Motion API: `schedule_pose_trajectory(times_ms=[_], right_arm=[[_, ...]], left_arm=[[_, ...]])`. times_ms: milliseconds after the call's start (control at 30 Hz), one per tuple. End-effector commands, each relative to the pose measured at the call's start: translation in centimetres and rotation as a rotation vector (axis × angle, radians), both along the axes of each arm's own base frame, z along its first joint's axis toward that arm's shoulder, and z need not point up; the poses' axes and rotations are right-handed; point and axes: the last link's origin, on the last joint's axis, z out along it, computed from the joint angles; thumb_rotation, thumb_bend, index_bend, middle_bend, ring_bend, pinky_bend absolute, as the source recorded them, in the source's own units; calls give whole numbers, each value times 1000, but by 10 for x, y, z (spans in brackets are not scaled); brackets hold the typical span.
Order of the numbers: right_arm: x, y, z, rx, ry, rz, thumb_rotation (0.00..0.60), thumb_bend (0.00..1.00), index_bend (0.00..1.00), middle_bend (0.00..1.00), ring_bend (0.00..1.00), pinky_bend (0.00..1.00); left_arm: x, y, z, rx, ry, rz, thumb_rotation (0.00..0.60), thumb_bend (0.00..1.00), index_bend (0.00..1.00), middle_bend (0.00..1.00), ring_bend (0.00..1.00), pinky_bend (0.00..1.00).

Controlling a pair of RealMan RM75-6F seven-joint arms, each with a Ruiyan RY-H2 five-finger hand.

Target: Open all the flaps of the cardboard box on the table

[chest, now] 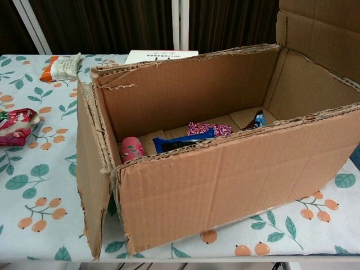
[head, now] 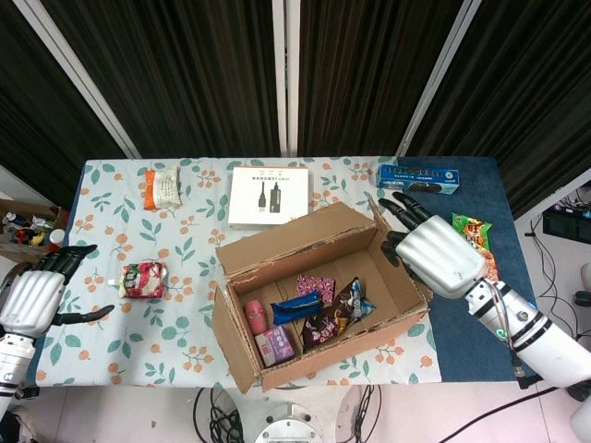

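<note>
Right hand (head: 432,255), fingers spread and empty, pressing flap (head: 379,221) at cardboard box (head: 314,293) three o'clock; push it fully outward. Left hand (head: 35,297) idling, open.

The cardboard box (chest: 225,169) stands open on the table's (chest: 34,191) front edge, right flap (chest: 318,28) upright.

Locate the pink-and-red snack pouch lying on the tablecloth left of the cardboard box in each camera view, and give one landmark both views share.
Head view: the pink-and-red snack pouch lies on the floral tablecloth, left of the cardboard box, near the left hand.
Chest view: the pouch sits at the far left edge, partly cut off by the frame.
Shared landmark: the orange-and-white packet at the table's far left.
</note>
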Motion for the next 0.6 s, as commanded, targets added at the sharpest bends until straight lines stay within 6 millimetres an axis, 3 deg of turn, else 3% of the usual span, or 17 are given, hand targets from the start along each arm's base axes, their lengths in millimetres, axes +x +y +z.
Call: schedule_pose_trajectory(times_ms=[33, 300, 500, 600], right_arm=[[-18, 3, 14, -23, -3, -41, 600, 1000, 732, 530, 43, 0], [-68, 9, 37, -71, -14, -157, 600, 1000, 722, 530, 43, 0], [-94, 16, 58, -136, -63, -202, 600, 1000, 713, 529, 43, 0], [-101, 21, 62, -157, -74, -209, 600, 1000, 623, 477, 40, 0]], left_arm=[[2, 1, -2, -3, -1, 1, 240, 0, 108, 153, 122, 176], [9, 1, -5, -7, 5, -10, 238, 0, 108, 153, 122, 175], [12, 2, -6, -10, 5, -15, 237, 0, 109, 153, 122, 176], [13, 1, -7, -8, 1, -17, 236, 0, 108, 153, 122, 176]])
